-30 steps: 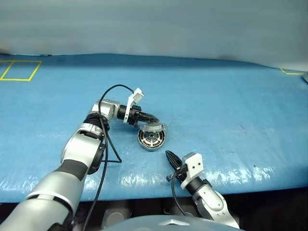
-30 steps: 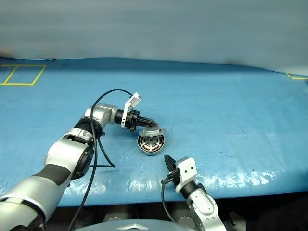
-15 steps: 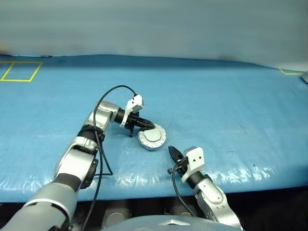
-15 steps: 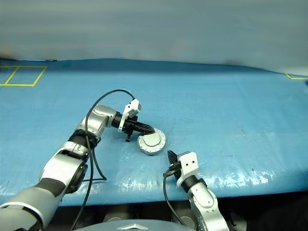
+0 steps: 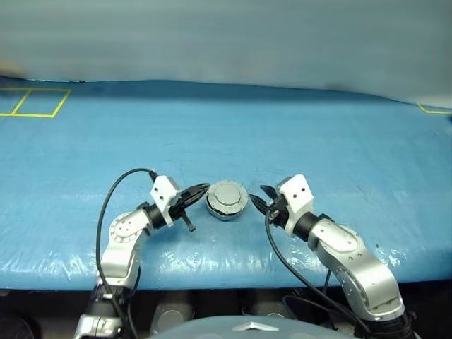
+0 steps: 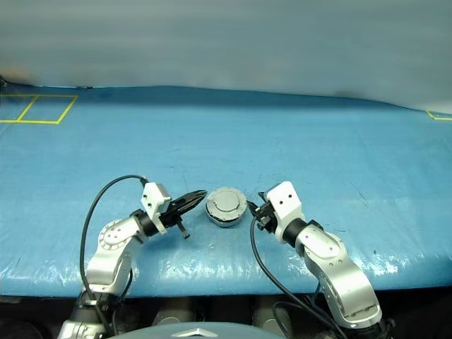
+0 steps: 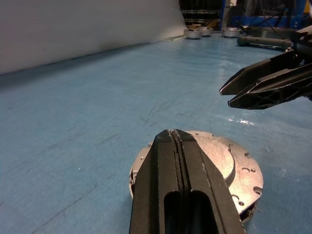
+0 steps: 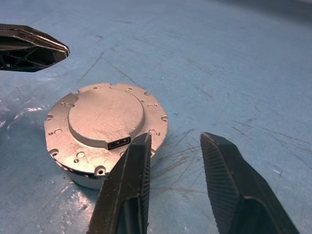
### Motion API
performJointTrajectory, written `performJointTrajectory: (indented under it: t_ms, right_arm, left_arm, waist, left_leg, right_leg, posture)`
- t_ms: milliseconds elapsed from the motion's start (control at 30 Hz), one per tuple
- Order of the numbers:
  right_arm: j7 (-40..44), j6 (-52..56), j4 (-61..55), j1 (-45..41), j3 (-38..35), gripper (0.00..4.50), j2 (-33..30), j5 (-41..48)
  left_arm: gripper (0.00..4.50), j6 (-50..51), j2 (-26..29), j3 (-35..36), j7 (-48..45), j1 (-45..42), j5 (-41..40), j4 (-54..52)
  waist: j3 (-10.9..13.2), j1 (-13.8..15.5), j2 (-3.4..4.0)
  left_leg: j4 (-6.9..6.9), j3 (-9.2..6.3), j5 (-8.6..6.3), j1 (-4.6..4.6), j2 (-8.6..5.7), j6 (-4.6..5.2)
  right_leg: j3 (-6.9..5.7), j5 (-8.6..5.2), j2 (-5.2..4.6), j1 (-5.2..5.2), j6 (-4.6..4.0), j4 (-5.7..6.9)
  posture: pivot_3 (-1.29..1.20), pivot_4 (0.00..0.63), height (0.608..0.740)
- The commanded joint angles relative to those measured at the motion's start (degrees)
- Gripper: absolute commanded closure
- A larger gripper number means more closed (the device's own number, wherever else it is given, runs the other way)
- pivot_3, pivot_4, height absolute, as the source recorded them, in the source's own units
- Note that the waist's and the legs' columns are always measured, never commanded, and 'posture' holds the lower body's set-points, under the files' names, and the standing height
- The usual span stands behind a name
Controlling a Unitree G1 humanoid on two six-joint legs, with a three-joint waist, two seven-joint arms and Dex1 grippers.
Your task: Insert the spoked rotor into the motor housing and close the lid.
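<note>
The lid [image 8: 105,122] lies flat on the motor housing [image 8: 87,179], plain face with the raised centre up, on the blue table [image 5: 339,141]. Together they form one closed grey disc [image 5: 227,199]. The spoked rotor is hidden. My left gripper [image 5: 201,189] is shut and empty, pointing level at the disc's left side, a little short of it. In the left wrist view its closed fingertips [image 7: 174,134] stand in front of the lid [image 7: 222,161]. My right gripper [image 8: 176,141] is open and empty, just right of the disc, its fingers [image 8: 129,185] close to the rim.
Yellow tape squares mark the table's far left [image 5: 39,102] and far right corner [image 5: 432,108]. A pale wall [image 5: 226,35] stands behind the table. Several metal parts [image 7: 204,32] sit far off at the table's end. Black cables loop from both wrists.
The lid, tilted up over the open windings a second ago, now lies flat on the housing. My left gripper has pulled back to the left. My right gripper has risen beside the housing and opened.
</note>
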Motion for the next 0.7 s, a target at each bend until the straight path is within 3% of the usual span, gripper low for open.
performJointTrajectory:
  t_ms: [33, 200, 433, 700]
  right_arm:
    - [3.44, 1.04, 0.85, -5.48, 2.11, 1.58, -1.07, 0.96]
    - [5.4, 0.88, 7.25, -11.89, 5.89, 0.03, 0.77, 0.38]
    - [7.35, -1.89, 14.73, -15.67, 10.21, 0.03, 2.88, -1.88]
    - [7.69, -6.43, 20.21, -14.92, 9.13, 0.03, 3.95, -3.11]
  left_arm:
    - [4.5, -3.78, -2.03, -1.03, 6.08, 6.09, 0.91, -4.69]
    - [4.5, -7.79, -3.28, -2.98, 9.27, 11.83, 0.94, -4.52]
    - [4.5, -14.3, -1.36, -5.88, 8.92, 14.86, 1.93, -0.3]
    - [4.5, -18.13, -2.82, -7.31, 11.31, 15.1, 0.73, 2.77]
  waist:
    - [0.0, -0.15, 0.01]
    - [0.02, 0.01, 0.01]
    - [0.02, -0.22, 0.02]
    - [0.03, -0.38, 0.04]
  left_leg:
    - [0.02, 0.01, -0.01, 0.0, 0.0, 0.02]
    - [0.01, -0.06, -0.02, -0.01, 0.01, 0.04]
    - [-0.03, 0.05, -0.05, -0.18, -0.01, 0.09]
    - [-0.02, 0.06, -0.06, -0.15, 0.01, 0.09]
  right_leg:
    - [0.0, 0.01, 0.0, 0.0, 0.02, -0.03]
    - [-0.08, 0.03, 0.01, 0.0, 0.03, -0.13]
    - [-0.02, 0.04, 0.01, -0.22, 0.01, -0.12]
    - [-0.04, 0.04, 0.0, -0.35, 0.02, -0.14]
  posture:
    - [0.0, 0.15, 0.74]
    - [0.0, 0.15, 0.74]
    - [0.0, 0.15, 0.74]
    - [0.0, 0.15, 0.74]
